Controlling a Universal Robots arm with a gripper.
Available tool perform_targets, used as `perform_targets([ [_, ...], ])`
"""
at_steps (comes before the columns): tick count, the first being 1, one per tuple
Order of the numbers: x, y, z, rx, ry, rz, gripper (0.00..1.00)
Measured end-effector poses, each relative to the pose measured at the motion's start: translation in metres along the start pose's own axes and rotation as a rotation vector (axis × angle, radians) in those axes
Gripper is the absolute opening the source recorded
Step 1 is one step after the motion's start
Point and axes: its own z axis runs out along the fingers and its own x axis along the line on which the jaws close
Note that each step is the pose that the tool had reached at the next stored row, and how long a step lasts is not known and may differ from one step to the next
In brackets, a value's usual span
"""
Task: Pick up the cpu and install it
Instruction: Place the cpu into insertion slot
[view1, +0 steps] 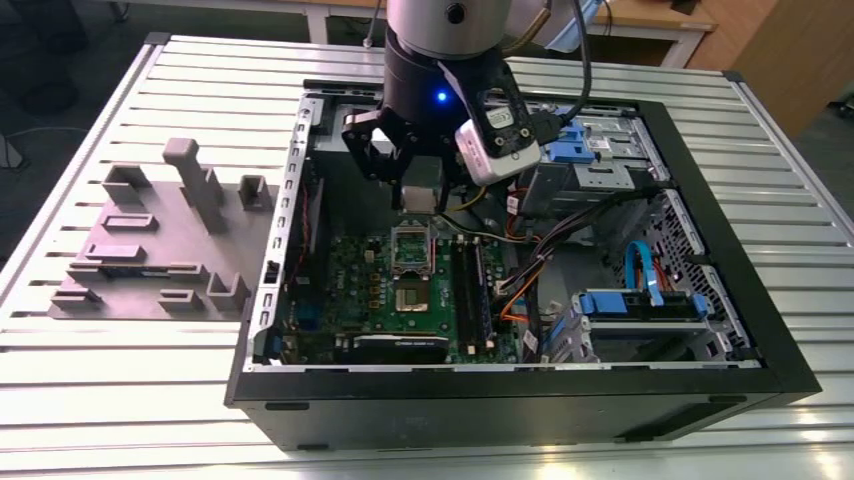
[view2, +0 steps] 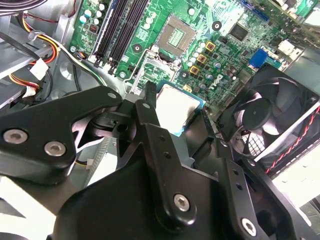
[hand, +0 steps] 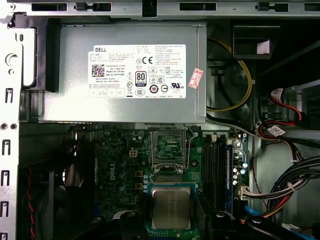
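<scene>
As the hand (view1: 419, 200) grips the cpu (hand: 171, 207), it hangs above the motherboard (hand: 120, 172).

- A table (view1: 160, 400) of pale ribbed metal slats stands in even light, and its ridges carry a soft sheen.
- Behind it is a desk (view1: 654, 15) with a wooden top and a white frame.
- A wooden cabinet side (view1: 787, 60) stands at the exterior view's upper right.
- The floor (view1: 80, 40) at its upper left is dark.

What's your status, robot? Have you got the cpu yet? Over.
Hand shut on the cpu. Cpu held above the motherboard, not in the socket. Socket open, nothing seen blocking it.
</scene>
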Motion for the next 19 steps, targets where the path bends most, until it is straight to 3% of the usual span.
perform_targets([
  [8, 0.0, -0.0002, 0.0022, 0.0006, -0.0001, 0.0, 0.47],
  [19, -0.0018, -0.0016, 0.0194, 0.0007, 0.0, 0.0, 0.47],
])
